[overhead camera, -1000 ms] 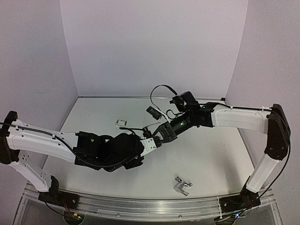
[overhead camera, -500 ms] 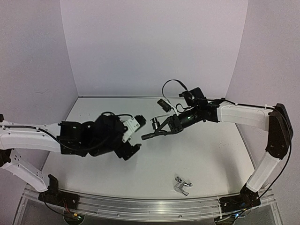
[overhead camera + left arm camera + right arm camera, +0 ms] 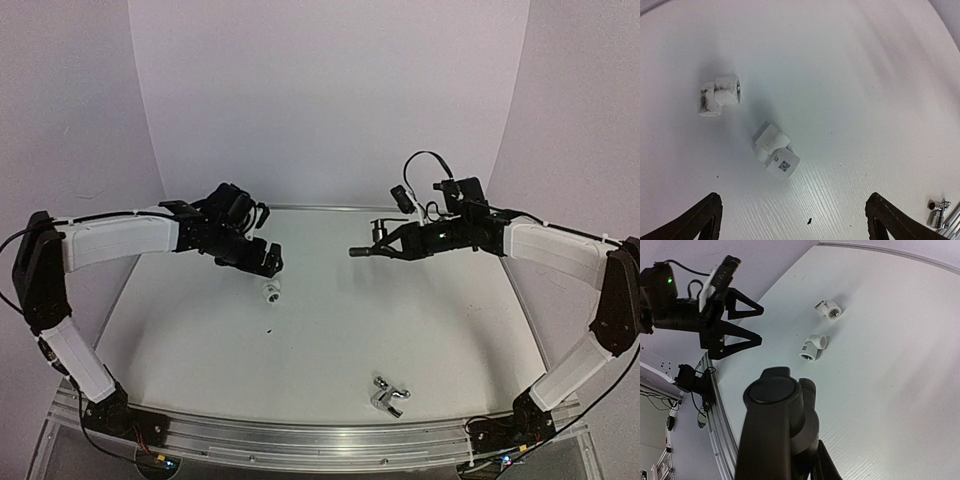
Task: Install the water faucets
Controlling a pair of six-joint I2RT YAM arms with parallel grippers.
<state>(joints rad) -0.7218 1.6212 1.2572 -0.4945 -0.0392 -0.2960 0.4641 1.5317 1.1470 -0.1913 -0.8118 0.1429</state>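
Now that the left pincer (image 3: 268, 262) has spread wide, the white fitting (image 3: 270, 291) lies loose on the counter (image 3: 450, 340), so the dark faucet (image 3: 775, 410), pinched high by the right pincer (image 3: 365, 250), looks unjoined.

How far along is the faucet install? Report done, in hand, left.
Done: nothing. Both white fittings lie loose on the table, no tap in them. In hand: right gripper is shut on the dark faucet, off the table; left gripper is open, empty. Left: seat the dark faucet, then the chrome faucet near the front edge.
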